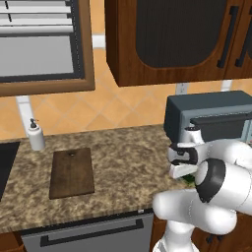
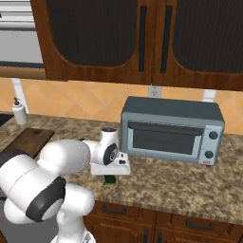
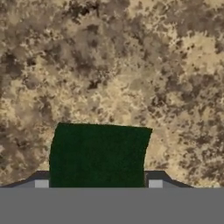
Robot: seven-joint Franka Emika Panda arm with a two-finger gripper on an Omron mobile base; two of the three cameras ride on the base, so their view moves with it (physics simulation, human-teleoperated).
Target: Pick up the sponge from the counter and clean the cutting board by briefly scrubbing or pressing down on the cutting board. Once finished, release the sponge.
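In the left base view, the speckled counter (image 1: 123,162) is seen below wooden cabinets (image 1: 167,39) and a tiled wall. The cutting board (image 1: 72,172) lies flat at 8 o'clock, with a soap bottle (image 1: 35,135) just beyond it at 9. A toaster oven (image 1: 211,115) stands at 2 o'clock, and a sliver of green is glimpsed beside the arm.

In the right base view, the gripper (image 2: 110,176) is pointed down over the sponge (image 2: 110,180), at 7 o'clock from the oven; the board is seen far off at 9 o'clock, well apart.

In the hand view, the sponge is flanked by 2 finger tips (image 3: 41,183); whether it is pinched cannot be told.
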